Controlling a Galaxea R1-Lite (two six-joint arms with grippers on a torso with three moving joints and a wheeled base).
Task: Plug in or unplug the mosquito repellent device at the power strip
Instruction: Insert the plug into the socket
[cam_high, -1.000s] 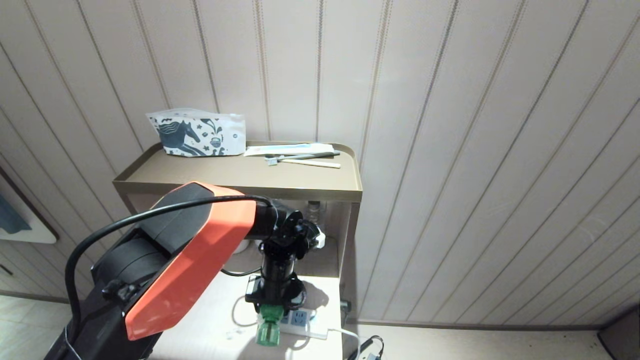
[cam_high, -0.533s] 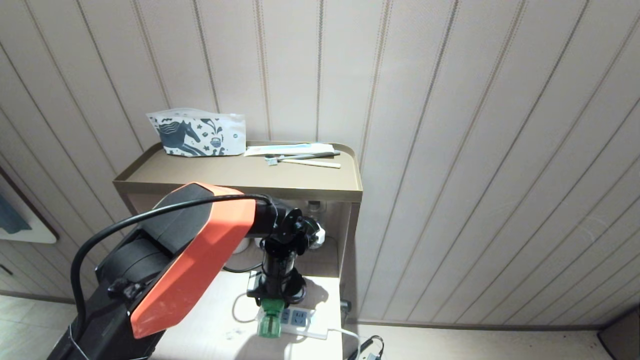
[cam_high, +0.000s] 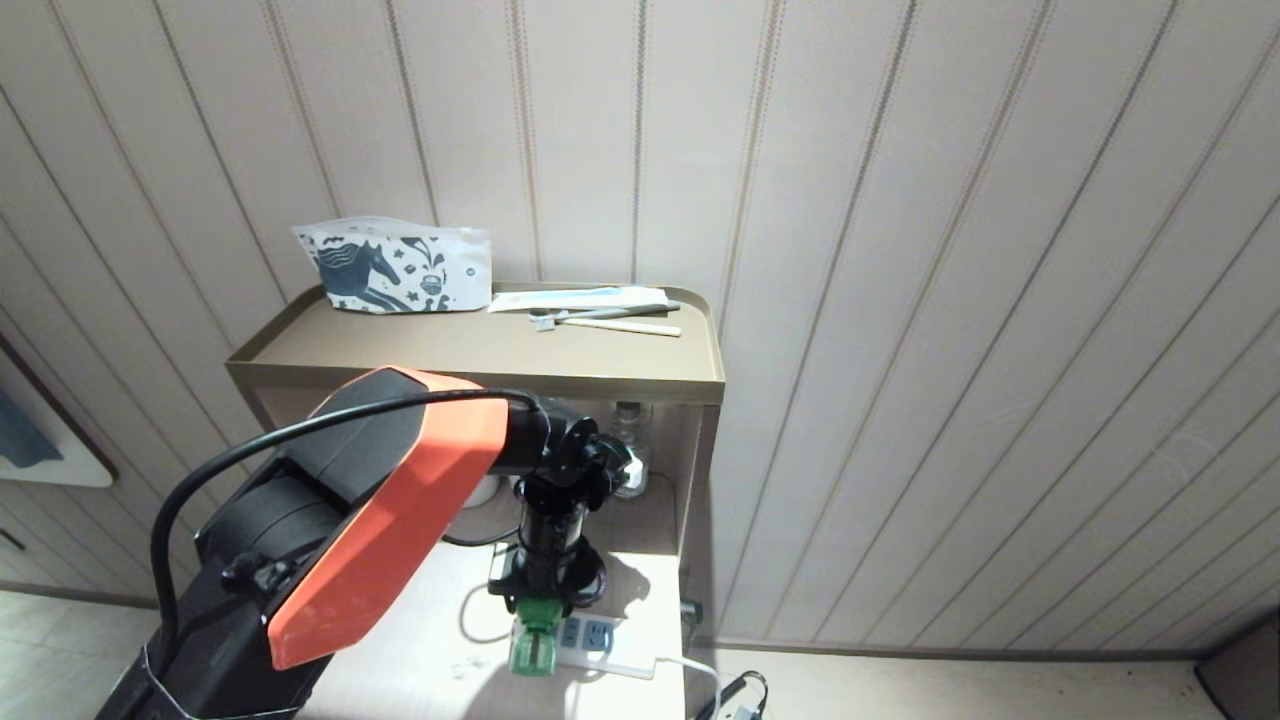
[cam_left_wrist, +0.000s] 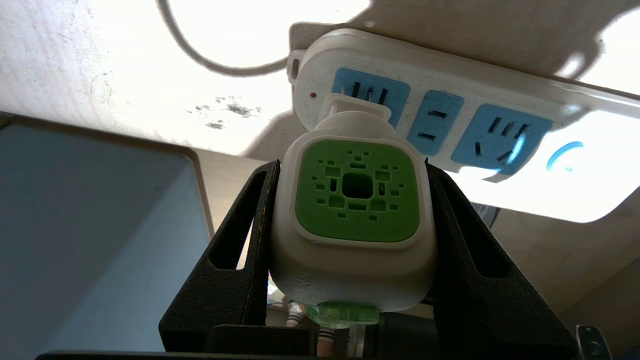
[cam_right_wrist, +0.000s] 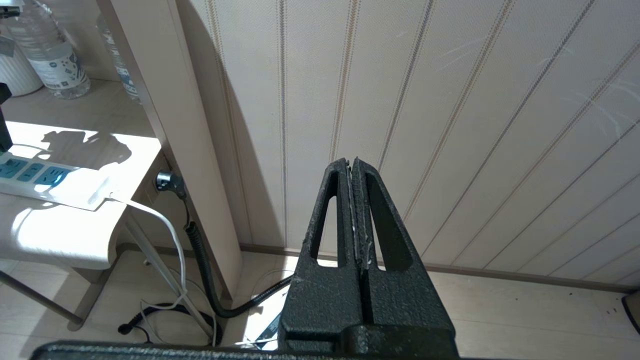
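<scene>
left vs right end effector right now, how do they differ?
The left end effector is clamped on the mosquito repellent device, a finger on each side of its white body; the right end effector holds nothing, its fingers pressed together. The left is at the power strip, the device's plug end against one light-blue socket face; the right hangs off to the side, facing the panelled wall. Both have black, slotted, tapered fingers.
</scene>
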